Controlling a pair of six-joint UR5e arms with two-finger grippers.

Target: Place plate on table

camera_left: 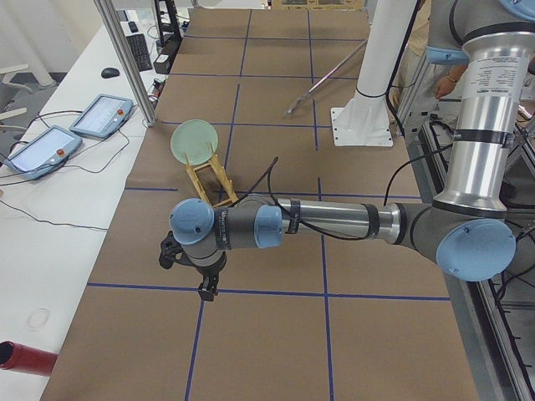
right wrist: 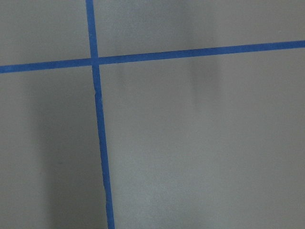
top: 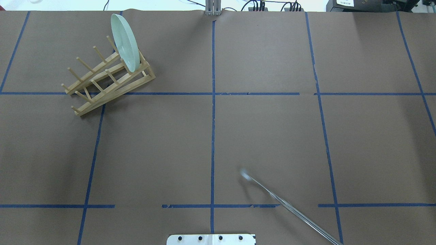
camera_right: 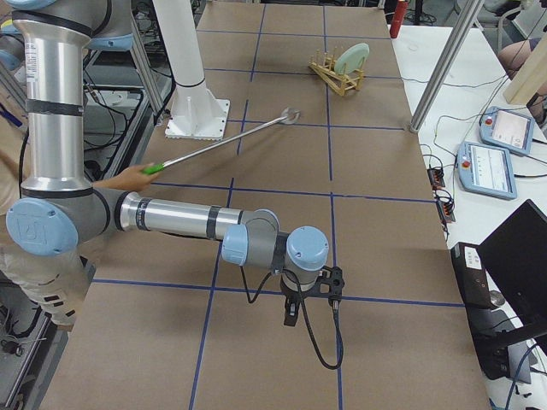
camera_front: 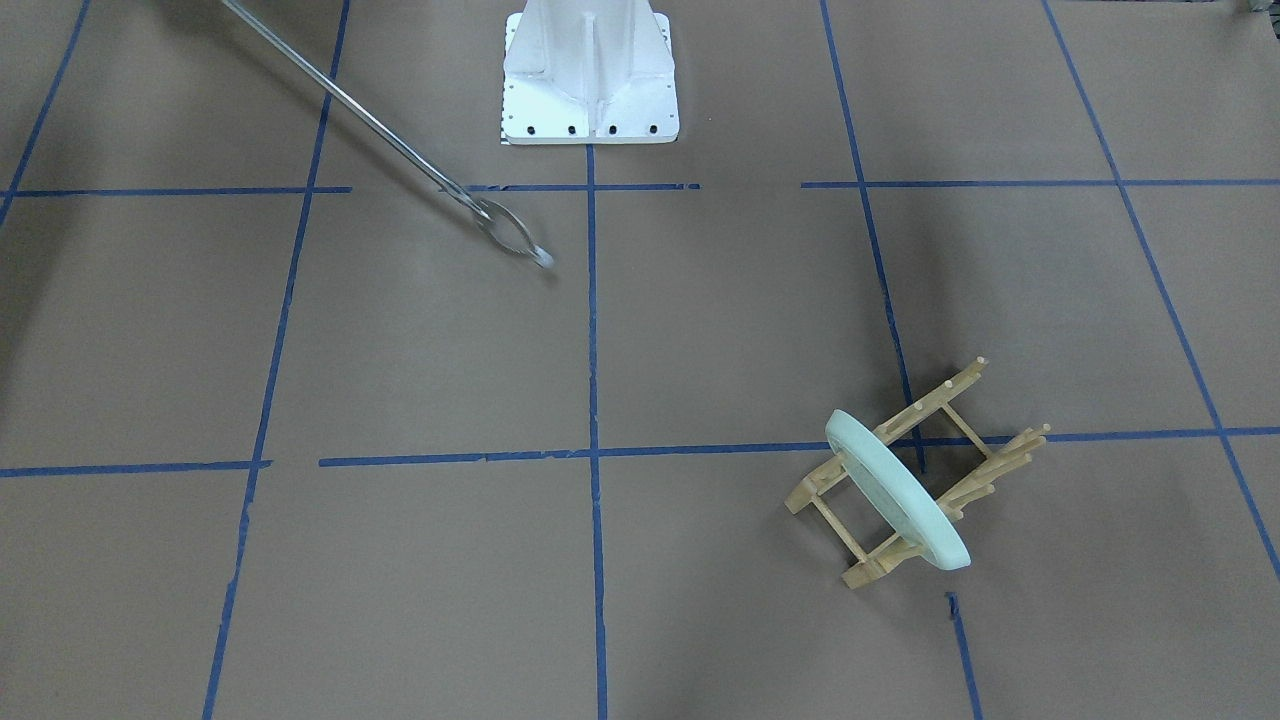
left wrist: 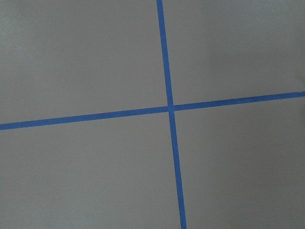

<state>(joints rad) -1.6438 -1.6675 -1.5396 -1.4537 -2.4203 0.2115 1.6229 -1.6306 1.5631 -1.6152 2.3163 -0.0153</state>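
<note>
Well beyond the left gripper (camera_left: pixel 206 286), the mint-green plate (camera_left: pixel 193 142) stands on edge in the wooden peg rack (camera_left: pixel 209 177) on the table (camera_left: pixel 276 334), untouched and far across from the right gripper (camera_right: pixel 291 316). Whether either gripper's fingers are apart or together cannot be told; both hang above the blue tape lines (left wrist: pixel 169 107).

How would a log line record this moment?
plate: upright in rack | left gripper: away, state unclear | right gripper: away, state unclear | status: unplaced
</note>
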